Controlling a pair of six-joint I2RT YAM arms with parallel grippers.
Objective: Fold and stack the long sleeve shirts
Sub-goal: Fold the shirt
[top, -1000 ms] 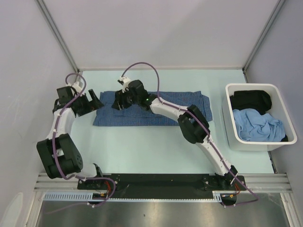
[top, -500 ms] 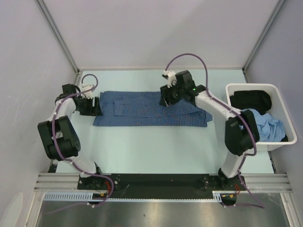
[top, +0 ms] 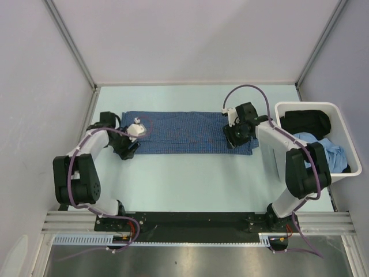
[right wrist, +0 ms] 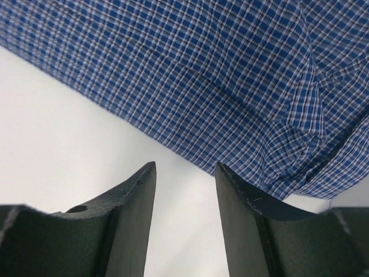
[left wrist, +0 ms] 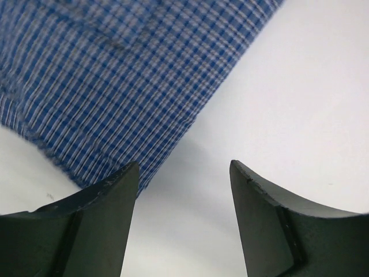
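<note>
Our left gripper (left wrist: 184, 190) hangs wide open and empty over the near left corner of the shirt (left wrist: 115, 75). Our right gripper (right wrist: 184, 187) is open more narrowly, also empty, at the near right hem. The shirt lies as a long flat band on the table (top: 190, 184), left of the bin (top: 304, 104). If we close beside the hem, we grab nothing. If we pinch only the top layer, the fold opens, and uneven lifts would skew the band.
</note>
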